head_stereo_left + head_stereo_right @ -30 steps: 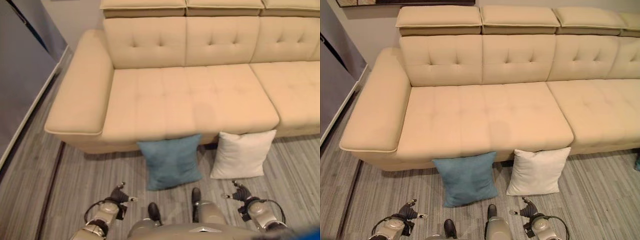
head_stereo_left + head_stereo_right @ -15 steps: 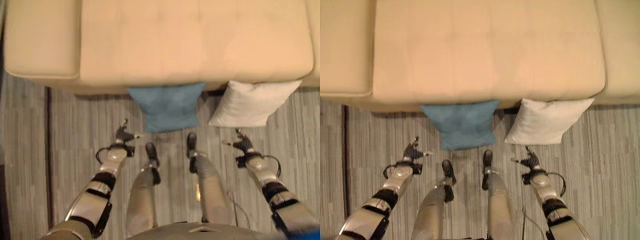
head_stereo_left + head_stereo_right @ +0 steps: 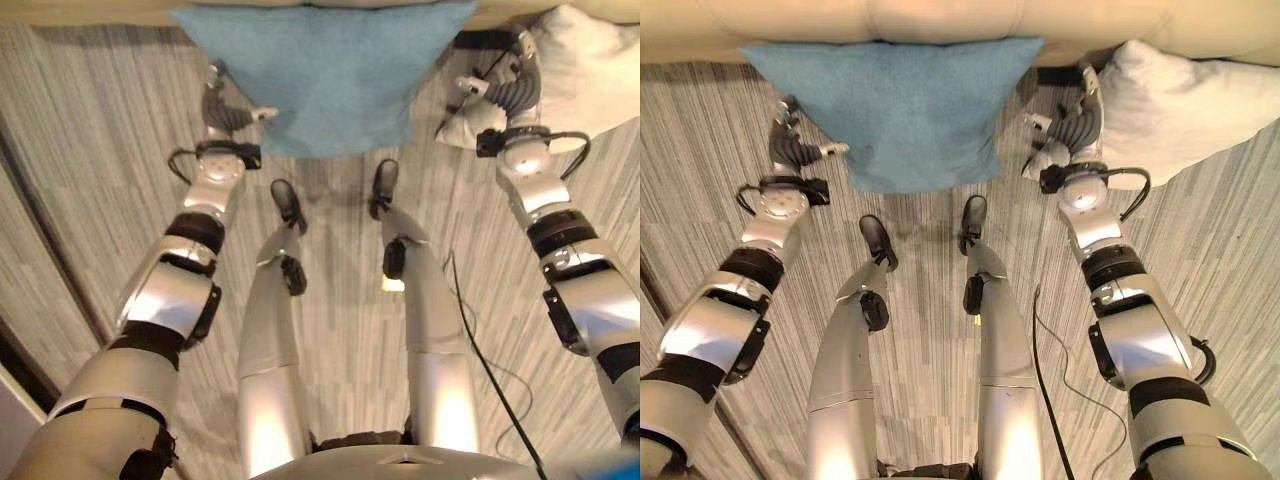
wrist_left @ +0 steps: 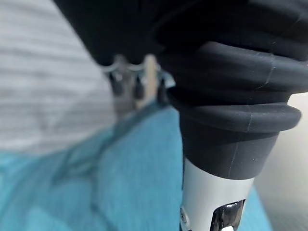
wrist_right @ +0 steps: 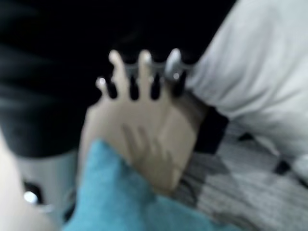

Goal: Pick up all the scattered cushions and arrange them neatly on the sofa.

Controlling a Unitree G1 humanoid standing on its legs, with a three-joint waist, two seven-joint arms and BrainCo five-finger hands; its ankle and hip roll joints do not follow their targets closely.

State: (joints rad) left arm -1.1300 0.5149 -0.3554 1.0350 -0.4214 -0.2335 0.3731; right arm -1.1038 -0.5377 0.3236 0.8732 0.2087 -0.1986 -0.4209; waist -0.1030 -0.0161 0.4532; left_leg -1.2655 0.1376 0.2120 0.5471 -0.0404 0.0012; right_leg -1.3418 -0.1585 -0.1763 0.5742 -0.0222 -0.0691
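Hands come first, nearest to the camera, one on each side of the blue cushion (image 3: 885, 110). The left hand (image 3: 790, 148) is at about 10 o'clock in the right eye view, just beside the cushion's left edge; its fingers look straight and a little apart, holding nothing. The right hand (image 3: 1068, 130) is at about 1 o'clock, in the gap between the blue cushion and the white cushion (image 3: 1185, 105); its fingers (image 5: 139, 72) are also straight and spread, pinching nothing. Whether this hand already touches the white cushion, I cannot tell.

Compared with half a second ago, the whole picture has shifted: the head camera now looks steeply down, so the floor (image 3: 940, 330) takes most of the view and the sofa (image 3: 940, 20) is a thin band at 12 o'clock. The arms have also reached forward; before, both hands were short of the cushions, now they are level with the blue one.

Both cushions lie on the floor, leaning against the sofa front, the blue one at 12 o'clock and the white one at 2 o'clock. I judge that the robot is bending to take the blue cushion between both hands. Nothing is lifted yet, so the task is at its beginning.
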